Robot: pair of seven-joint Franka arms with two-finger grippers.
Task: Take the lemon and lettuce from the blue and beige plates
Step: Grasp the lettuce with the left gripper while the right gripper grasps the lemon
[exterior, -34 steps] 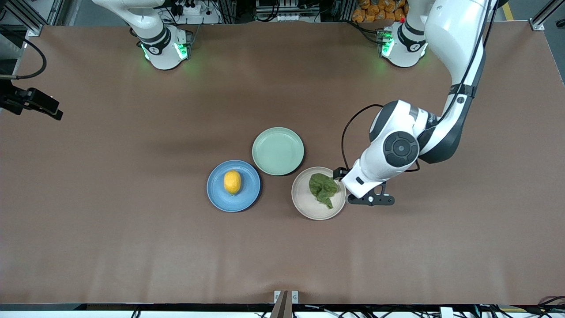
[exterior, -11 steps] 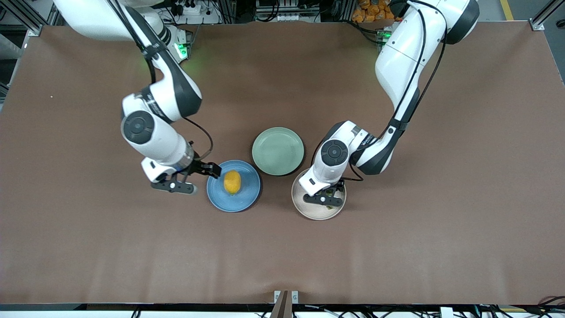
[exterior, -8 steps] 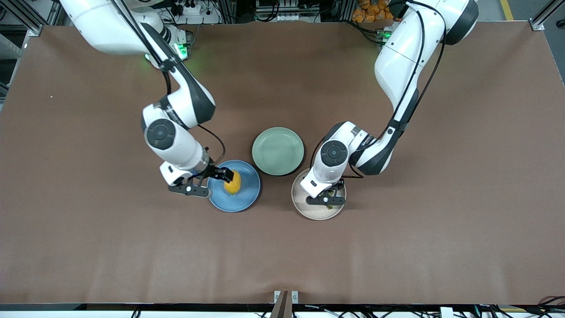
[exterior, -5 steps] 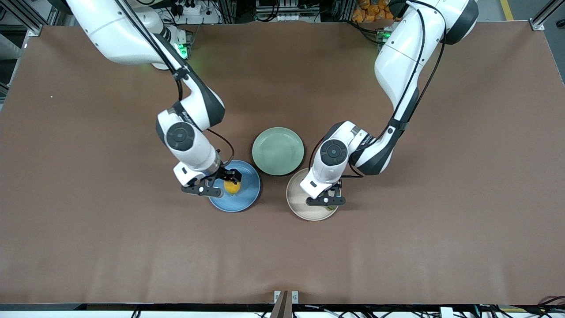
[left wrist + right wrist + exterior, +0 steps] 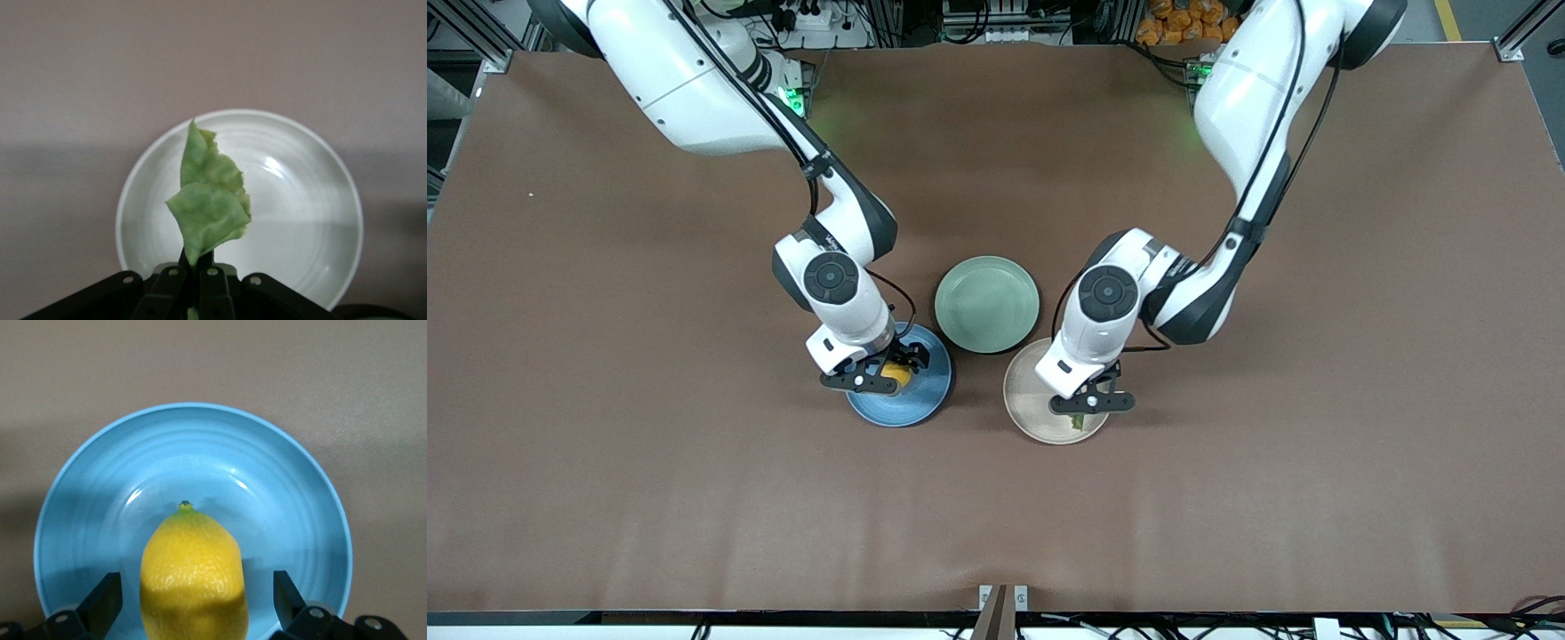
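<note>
A yellow lemon (image 5: 192, 573) lies on the blue plate (image 5: 280, 473), mostly hidden under my right gripper (image 5: 885, 373) in the front view. My right gripper (image 5: 193, 607) is open, its fingers on either side of the lemon with gaps. My left gripper (image 5: 1087, 407) is over the beige plate (image 5: 1024, 404) and is shut on a green lettuce leaf (image 5: 207, 200), which hangs above the plate (image 5: 313, 213) in the left wrist view. My left gripper (image 5: 195, 280) has its jaws pinched on the leaf's lower end.
An empty green plate (image 5: 987, 303) sits between and slightly farther from the front camera than the other two plates. Brown table surface (image 5: 694, 498) lies all around.
My right arm came in and lowered its open gripper around the lemon. My left gripper closed on the lettuce and lifted it off the beige plate, which shifted slightly toward the right arm's end.
</note>
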